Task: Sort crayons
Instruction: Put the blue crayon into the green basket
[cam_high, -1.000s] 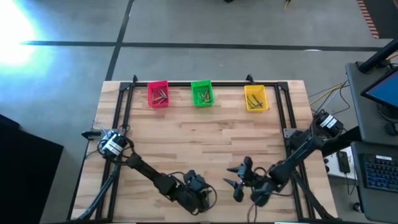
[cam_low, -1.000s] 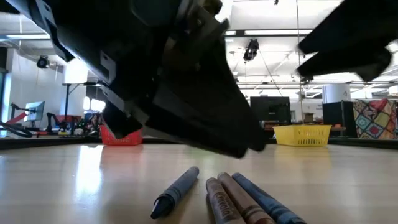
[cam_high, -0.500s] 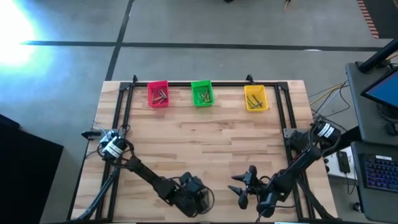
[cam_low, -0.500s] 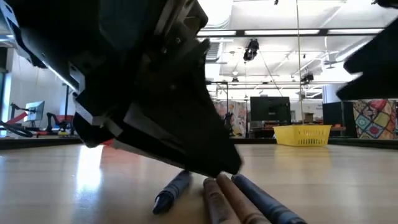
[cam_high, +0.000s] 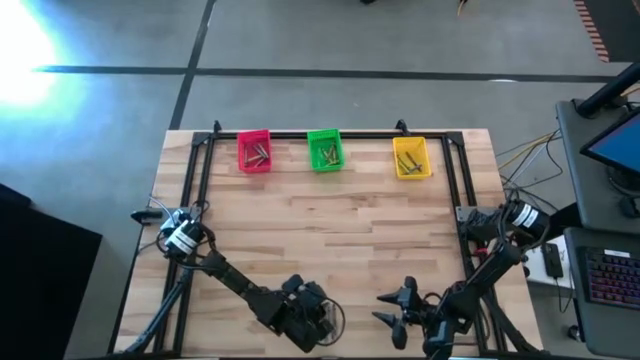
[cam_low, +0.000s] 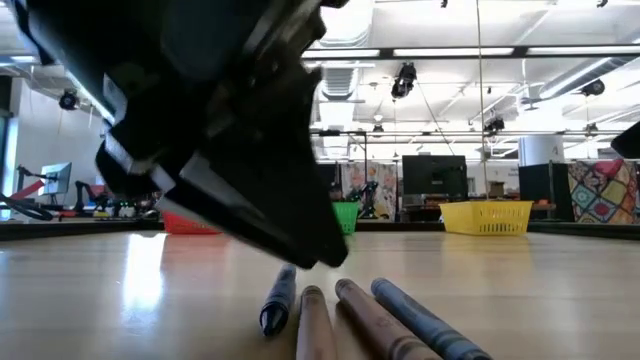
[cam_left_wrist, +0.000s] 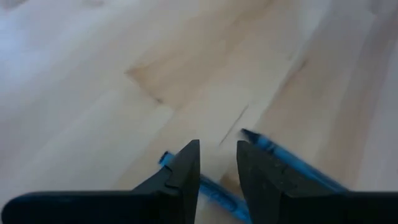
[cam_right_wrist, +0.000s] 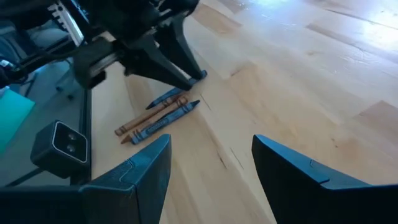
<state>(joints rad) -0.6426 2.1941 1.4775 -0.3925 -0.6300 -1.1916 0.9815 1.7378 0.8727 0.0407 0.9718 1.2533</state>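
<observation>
My wooden surface (cam_high: 330, 230) carries pink (cam_high: 254, 152), green (cam_high: 324, 150) and yellow (cam_high: 410, 158) bins at twelve o'clock. My left jaws (cam_right_wrist: 194, 79), narrowly apart, straddle a blue crayon (cam_right_wrist: 166, 97) at six o'clock, beside loose crayons (cam_low: 370, 315). My right jaws (cam_high: 392, 308) hang spread wide nearby, empty.

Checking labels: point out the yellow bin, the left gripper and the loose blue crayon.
yellow bin (cam_high: 411, 158): high view, its inside floor.
left gripper (cam_left_wrist: 217, 163): left wrist view, gap between fingertips.
blue crayon (cam_right_wrist: 166, 119): right wrist view, mid-shaft.
</observation>
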